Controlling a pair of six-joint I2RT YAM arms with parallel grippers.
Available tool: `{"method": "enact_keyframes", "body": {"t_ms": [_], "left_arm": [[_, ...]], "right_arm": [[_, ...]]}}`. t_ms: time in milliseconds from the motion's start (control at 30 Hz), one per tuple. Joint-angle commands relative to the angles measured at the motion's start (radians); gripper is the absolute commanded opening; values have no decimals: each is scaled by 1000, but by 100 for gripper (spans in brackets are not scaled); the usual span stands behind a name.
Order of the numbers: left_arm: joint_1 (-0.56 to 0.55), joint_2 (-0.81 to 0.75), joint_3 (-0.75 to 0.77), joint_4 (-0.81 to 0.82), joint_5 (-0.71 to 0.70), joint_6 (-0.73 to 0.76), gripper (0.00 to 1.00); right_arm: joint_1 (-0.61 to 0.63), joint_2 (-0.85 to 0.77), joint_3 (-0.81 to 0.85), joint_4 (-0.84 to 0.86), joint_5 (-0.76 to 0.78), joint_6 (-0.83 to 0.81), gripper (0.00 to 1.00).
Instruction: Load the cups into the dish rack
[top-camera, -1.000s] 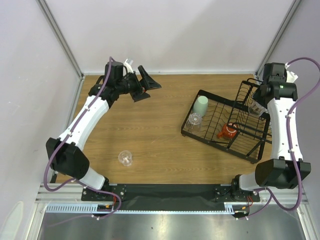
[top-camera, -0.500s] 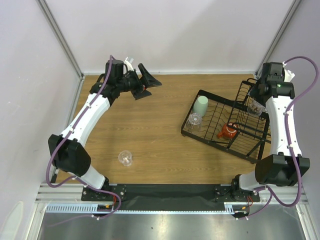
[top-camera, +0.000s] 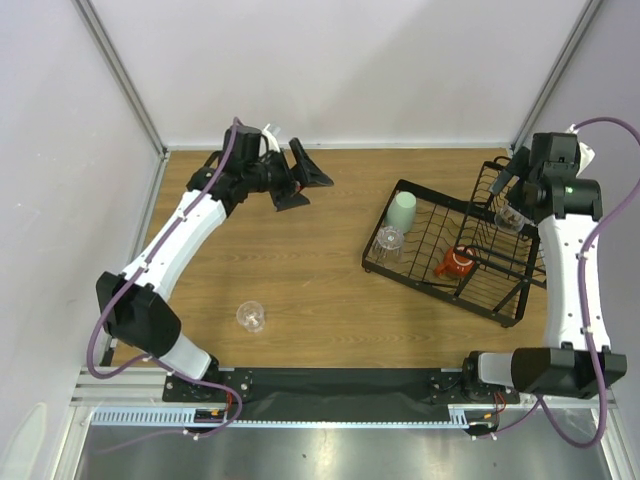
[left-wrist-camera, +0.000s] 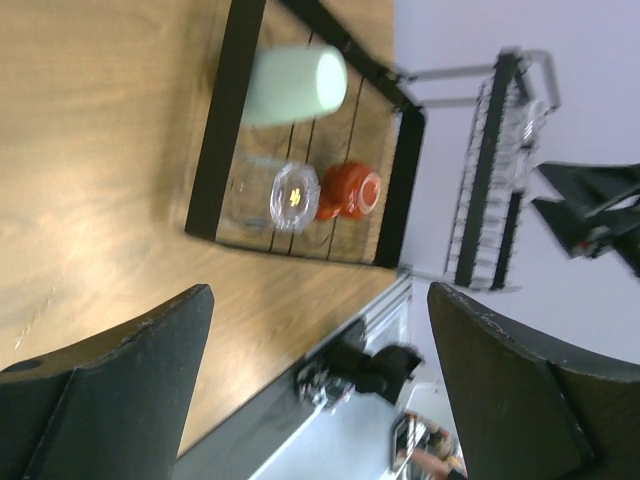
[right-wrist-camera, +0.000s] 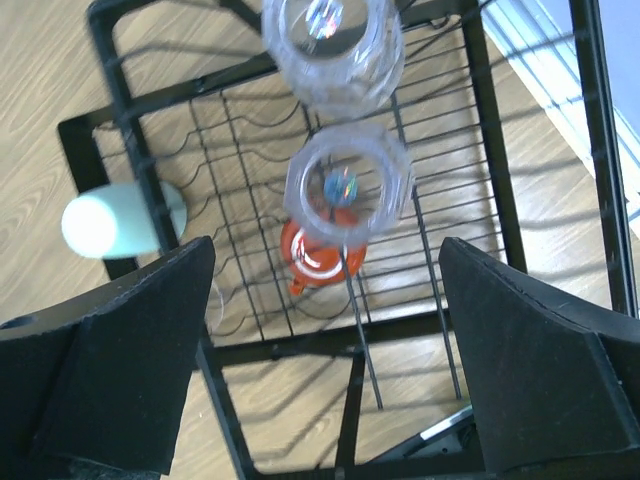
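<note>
- Large black wire dish rack (left-wrist-camera: 226, 120) holds a pale mint-green cup (top-camera: 402, 210), clear faceted tumblers (right-wrist-camera: 347, 185) and a small orange-red mug (top-camera: 455, 265).
- Left gripper (left-wrist-camera: 318, 300) and right gripper (right-wrist-camera: 325, 250): jaws spread wide, empty.

The left fingers (top-camera: 315, 172) spread wide over the tabletop (top-camera: 320, 260), a clear tumbler (top-camera: 250, 316) well apart from them. The right fingers (top-camera: 508, 173) hang just above a clear cup (top-camera: 512, 214) in the dish rack (top-camera: 430, 290).

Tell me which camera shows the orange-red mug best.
The left wrist view: the orange-red mug shows whole and fairly large. Top external shows it small among the dish rack wires; right wrist shows it partly hidden behind a clear tumbler.
</note>
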Motion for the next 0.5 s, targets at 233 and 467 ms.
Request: {"method": "enact_keyframes", "body": {"t_ms": [233,467], "left_arm": [[-68,-194,-53,-183,-130,77,93],[-94,-271,-143,-271,-185,99,91]], "right_arm": [[87,-144,24,-56,-78,-9,100],[159,-208,13,-6,-225,-21,100]]}}
